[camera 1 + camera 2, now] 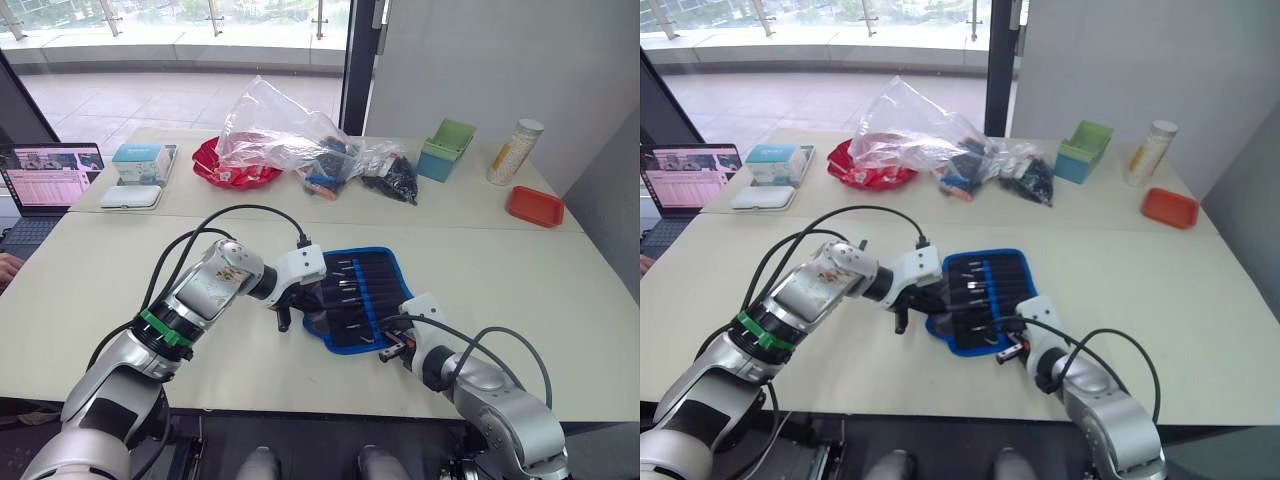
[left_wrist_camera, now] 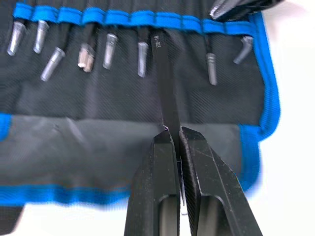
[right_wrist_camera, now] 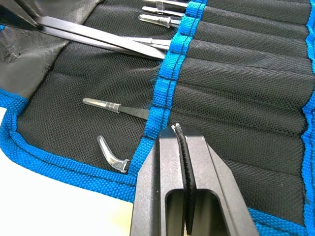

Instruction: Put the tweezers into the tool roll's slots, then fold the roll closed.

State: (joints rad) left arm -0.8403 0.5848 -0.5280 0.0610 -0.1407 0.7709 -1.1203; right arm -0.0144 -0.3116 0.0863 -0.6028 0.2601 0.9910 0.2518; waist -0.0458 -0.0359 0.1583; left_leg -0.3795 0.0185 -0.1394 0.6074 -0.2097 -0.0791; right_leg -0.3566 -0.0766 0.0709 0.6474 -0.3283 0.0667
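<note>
Tool roll [image 3: 246,73]: coarse woven black cloth, matt, edged in ribbed blue webbing.
Tweezers [image 2: 167,98]: slim black metal, smooth satin finish, tips capped in clear plastic.
Left gripper [image 2: 176,135]: smooth black plastic fingers, faint sheen.
Table [image 1: 560,300]: smooth matt cream top.
Plastic bag [image 1: 275,130]: clear, crinkled, glossy film.

Two pale tables [image 1: 520,260] stand one behind the other before a white wall [image 1: 500,50] and daylit windows [image 1: 180,20].
</note>
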